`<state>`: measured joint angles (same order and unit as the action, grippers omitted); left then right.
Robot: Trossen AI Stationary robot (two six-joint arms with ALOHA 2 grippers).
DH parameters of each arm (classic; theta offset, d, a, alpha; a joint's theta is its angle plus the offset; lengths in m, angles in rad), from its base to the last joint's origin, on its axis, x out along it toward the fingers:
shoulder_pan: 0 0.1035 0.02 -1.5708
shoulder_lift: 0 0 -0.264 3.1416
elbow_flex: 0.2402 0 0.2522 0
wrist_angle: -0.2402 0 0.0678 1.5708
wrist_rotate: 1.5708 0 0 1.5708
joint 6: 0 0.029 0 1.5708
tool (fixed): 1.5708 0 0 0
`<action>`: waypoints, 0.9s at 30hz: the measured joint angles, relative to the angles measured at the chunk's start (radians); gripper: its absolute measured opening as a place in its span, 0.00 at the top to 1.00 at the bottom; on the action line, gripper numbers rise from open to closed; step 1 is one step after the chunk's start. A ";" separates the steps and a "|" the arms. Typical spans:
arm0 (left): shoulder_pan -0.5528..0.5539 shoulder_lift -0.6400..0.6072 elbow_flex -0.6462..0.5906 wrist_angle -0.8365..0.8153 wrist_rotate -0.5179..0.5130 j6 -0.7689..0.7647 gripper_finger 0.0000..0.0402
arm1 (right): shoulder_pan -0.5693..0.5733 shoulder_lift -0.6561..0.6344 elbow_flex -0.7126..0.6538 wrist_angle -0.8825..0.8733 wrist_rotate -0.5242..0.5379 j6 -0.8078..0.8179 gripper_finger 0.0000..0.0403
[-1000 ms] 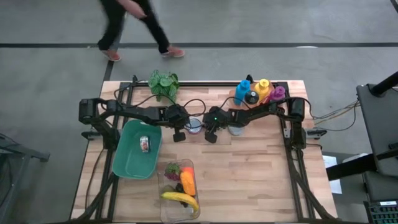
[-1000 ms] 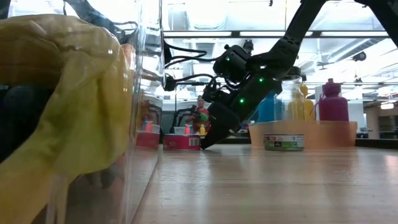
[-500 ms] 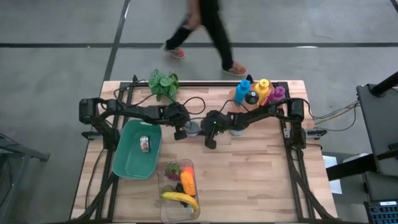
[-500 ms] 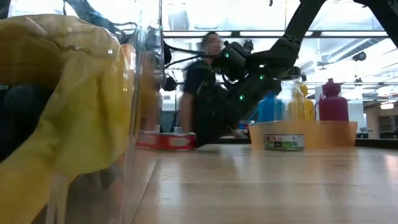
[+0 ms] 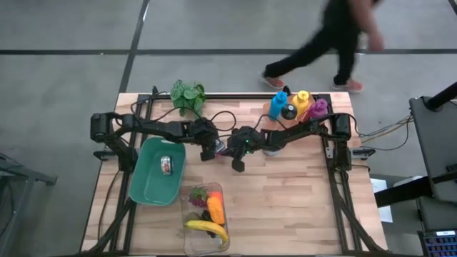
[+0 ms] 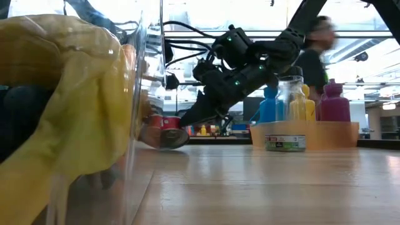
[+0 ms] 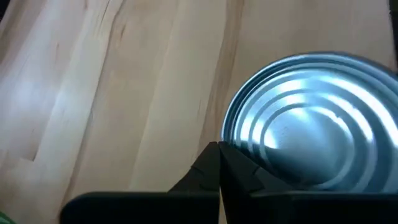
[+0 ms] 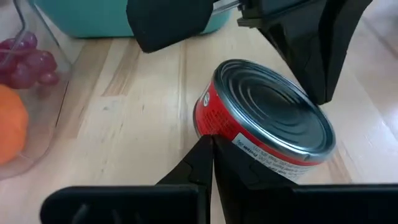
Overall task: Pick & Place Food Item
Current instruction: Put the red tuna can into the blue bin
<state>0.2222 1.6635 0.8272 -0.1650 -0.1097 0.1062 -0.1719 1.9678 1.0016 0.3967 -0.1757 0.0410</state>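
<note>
Both closed, empty hands, left hand (image 5: 208,152) and right hand (image 5: 236,163), flank a tilted red can (image 8: 261,134) mid-bench (image 5: 300,207).

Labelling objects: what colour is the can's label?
Red with white print, on the can; clearest in the right wrist view.

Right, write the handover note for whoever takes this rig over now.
Left gripper: shut, empty, at the can's rim.
Right gripper: shut, empty, tips against the red can, which stands tilted on the table.
Green bin holds one small can. Clear container holds banana, orange item and grapes.
Done: one can binned.
Left: red can not gripped or placed; probably needs setting upright, then a grasp.
</note>
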 joint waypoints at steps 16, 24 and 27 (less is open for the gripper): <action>-0.001 0.000 0.000 -0.014 0.004 0.002 1.00 | -0.003 0.000 0.078 -0.041 0.075 -0.072 0.97; 0.002 0.000 0.000 -0.014 -0.022 0.019 1.00 | -0.010 0.011 0.109 -0.041 0.131 -0.101 0.97; 0.002 -0.001 0.000 -0.014 -0.029 0.021 1.00 | -0.011 0.028 0.129 -0.039 0.131 -0.105 0.97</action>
<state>0.2237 1.6623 0.8268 -0.1788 -0.1386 0.1274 -0.1833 1.9960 1.1306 0.3575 -0.0445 -0.0642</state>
